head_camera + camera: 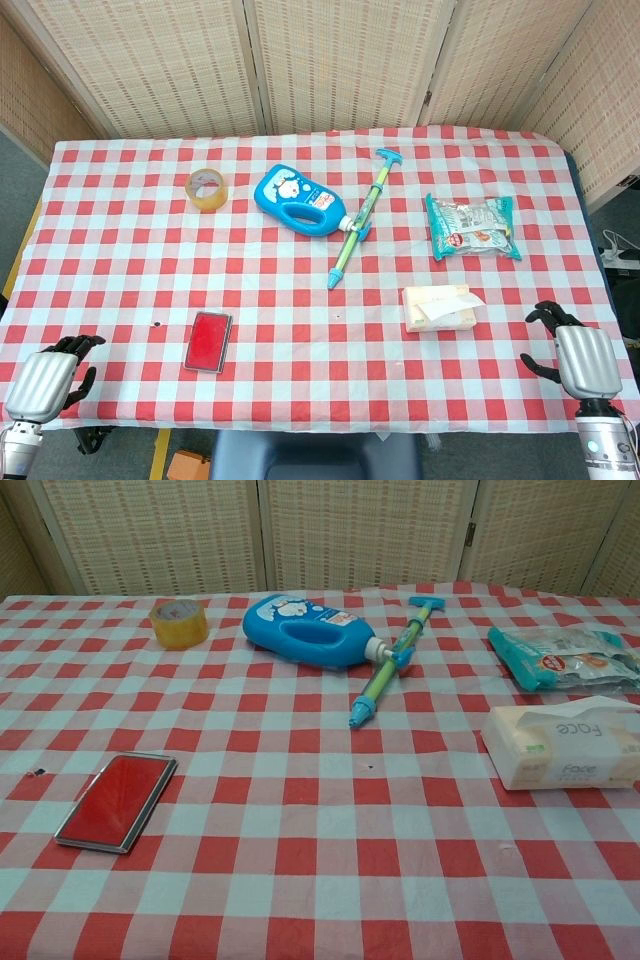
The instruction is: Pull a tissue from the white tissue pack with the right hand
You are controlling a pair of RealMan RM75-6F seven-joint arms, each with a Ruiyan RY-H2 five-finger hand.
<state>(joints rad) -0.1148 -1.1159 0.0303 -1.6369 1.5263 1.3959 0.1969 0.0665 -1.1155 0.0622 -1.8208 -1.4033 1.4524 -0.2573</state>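
Note:
The white tissue pack (pixel 440 308) lies on the checked tablecloth right of centre, a tissue standing up from its top slot; the chest view shows the tissue pack (pixel 563 745) at the right edge. My right hand (pixel 577 355) hovers at the table's near right corner, well right of and nearer than the pack, holding nothing, its fingers slightly curled and apart. At the near left corner my left hand (pixel 52 377) is also empty, fingers curled loosely. Neither hand appears in the chest view.
A teal snack bag (pixel 471 227) lies beyond the pack. A blue detergent bottle (pixel 296 198) and a green-blue pump toy (pixel 360 219) are at centre back, a tape roll (pixel 207 189) at back left, a red flat case (pixel 209 341) near the front left.

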